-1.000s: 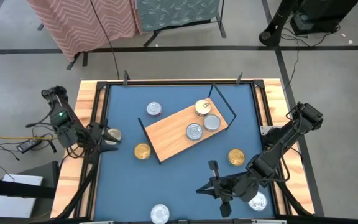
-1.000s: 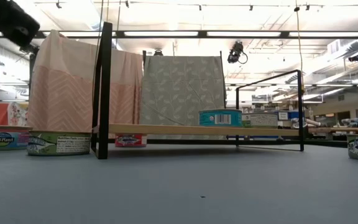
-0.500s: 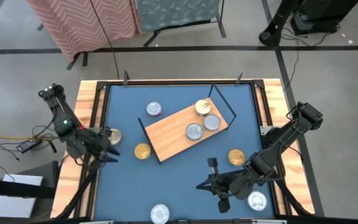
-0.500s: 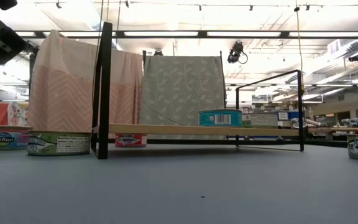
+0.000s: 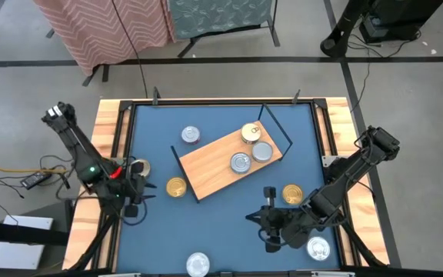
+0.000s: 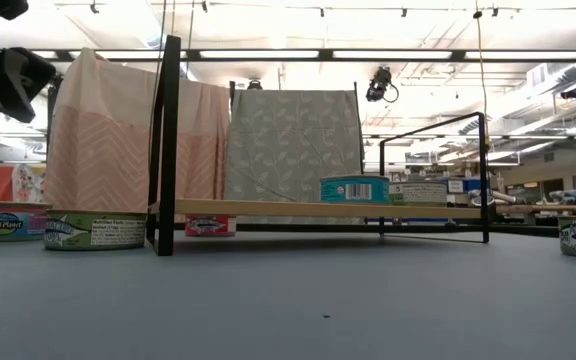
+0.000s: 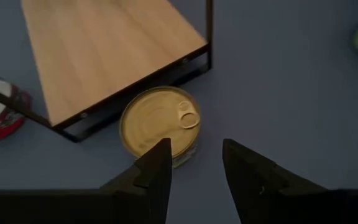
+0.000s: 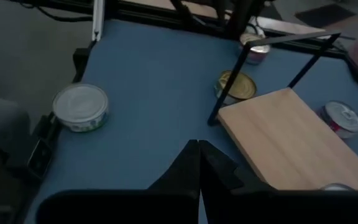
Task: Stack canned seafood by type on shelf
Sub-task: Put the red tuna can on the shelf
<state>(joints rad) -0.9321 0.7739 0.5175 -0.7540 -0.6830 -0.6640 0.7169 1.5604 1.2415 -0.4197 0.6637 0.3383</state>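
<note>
Alignment is what matters now: the left pincer point(image 7: 195, 149) hangs released and empty to the left of the gold tin point(image 7: 160, 127) that sits on the surface point(image 5: 221, 223) toward its left edge, touching the shelf point(image 5: 214, 165) at its end frame. I would centre the jaws across the lid and come straight down, keeping clear of the black wire (a nudge could shift the whole shelf).

The right pincer point(image 5: 266, 223) waits clenched near the front edge, holding nothing.

Nine tins show. Three are on the shelf, one gold and two silver. Six are on the surface: two gold, three silver, and one half hidden under the left arm at the left edge.
</note>
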